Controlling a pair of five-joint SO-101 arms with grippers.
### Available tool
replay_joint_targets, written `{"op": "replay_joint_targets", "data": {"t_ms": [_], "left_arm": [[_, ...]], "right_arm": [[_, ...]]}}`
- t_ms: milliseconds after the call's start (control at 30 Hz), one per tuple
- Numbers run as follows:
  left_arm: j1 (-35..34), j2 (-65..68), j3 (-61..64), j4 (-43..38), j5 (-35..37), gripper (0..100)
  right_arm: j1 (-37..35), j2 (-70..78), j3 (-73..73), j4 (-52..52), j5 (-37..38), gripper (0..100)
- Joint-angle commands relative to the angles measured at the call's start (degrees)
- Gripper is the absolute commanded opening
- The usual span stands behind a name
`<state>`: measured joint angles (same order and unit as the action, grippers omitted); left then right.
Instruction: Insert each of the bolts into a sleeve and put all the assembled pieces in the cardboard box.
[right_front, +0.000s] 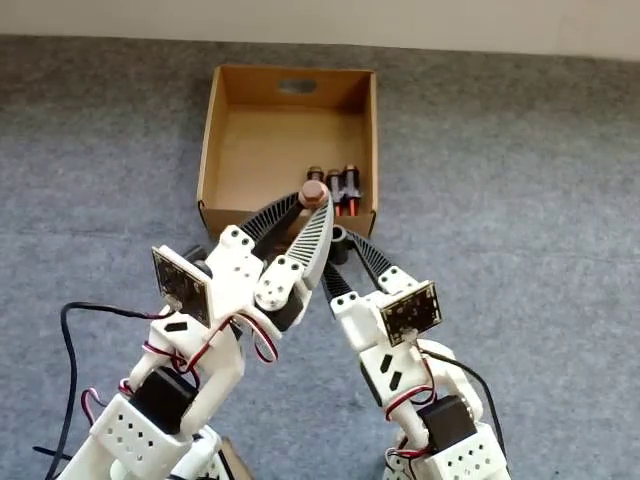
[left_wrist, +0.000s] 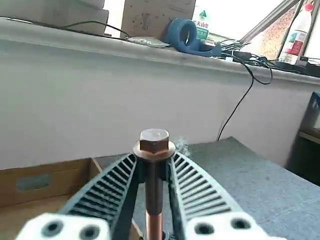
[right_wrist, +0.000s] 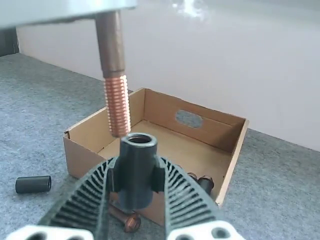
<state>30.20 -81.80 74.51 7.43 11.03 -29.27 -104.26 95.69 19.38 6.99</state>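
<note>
Bolt (left_wrist: 154, 142) first: we see it upright, head up, its shaft pinched between the fingers of the left gripper (left_wrist: 154, 161), above the near wall of the box (right_front: 210, 140). Just below it the right gripper (right_wrist: 136, 175) clasps a black sleeve (right_wrist: 136, 150), bore facing up. From the right wrist we find the threaded end hanging just above the sleeve's mouth and a little to one side, not inside it. In the box, against the near wall, lie the assembled pieces (right_front: 338, 188) side by side, three as far as we can tell. On the grey carpet (right_front: 500, 150) outside the box we count a spare sleeve (right_wrist: 33, 184) lying on its side, and a spare bolt (right_wrist: 125, 218) beside the box's outer wall.
</note>
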Motion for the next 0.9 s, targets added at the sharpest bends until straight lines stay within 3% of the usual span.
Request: {"op": "replay_joint_targets", "data": {"t_ms": [0,233,867], "left_arm": [[0.8,-0.4,-0.7,-3.2,0.4,1],[0.6,-0.4,-0.5,-6.7,0.4,1],[0.8,10.5,-5.3,-6.5,0.4,1]], "right_arm": [[-0.4,-0.7,1.1,-1.5,0.3,0.6],[-0.4,-0.7,0.7,-1.5,-4.4,0.6],[-0.3,-0.7,0.9,-1.5,-4.2,0.6]]}}
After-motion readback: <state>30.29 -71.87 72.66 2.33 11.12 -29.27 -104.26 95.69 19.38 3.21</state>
